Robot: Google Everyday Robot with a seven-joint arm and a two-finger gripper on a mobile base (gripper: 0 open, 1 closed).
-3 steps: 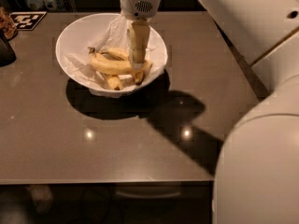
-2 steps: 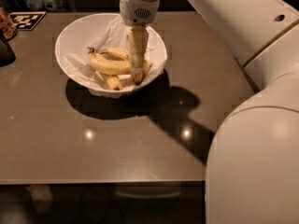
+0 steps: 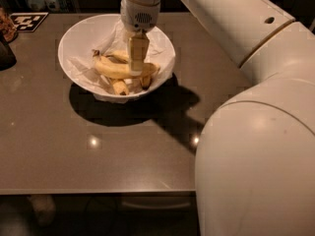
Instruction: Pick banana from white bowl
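The white bowl [image 3: 78, 38], lined with crinkled white paper, stands at the back left of the brown table. The banana [image 3: 114, 69] lies across the bowl's middle, long and pale yellow, with its dark stem tip at the upper left. Two shorter dark-tipped bananas [image 3: 119, 86] lie under its near side. My gripper [image 3: 138, 69] reaches straight down into the bowl from above. Its tip is on the banana's right part and covers a stretch of it.
My white arm [image 3: 256, 151] fills the right side and hides that part of the table [image 3: 98, 156]. A dark object [image 3: 6, 53] sits at the left edge. A black-and-white tag card [image 3: 28, 19] lies at the back left. The table's front edge runs near the bottom.
My gripper's tip has come down and a little left, onto the banana. The arm's upper links have swung nearer the camera. The bowl and bananas have stayed in place.
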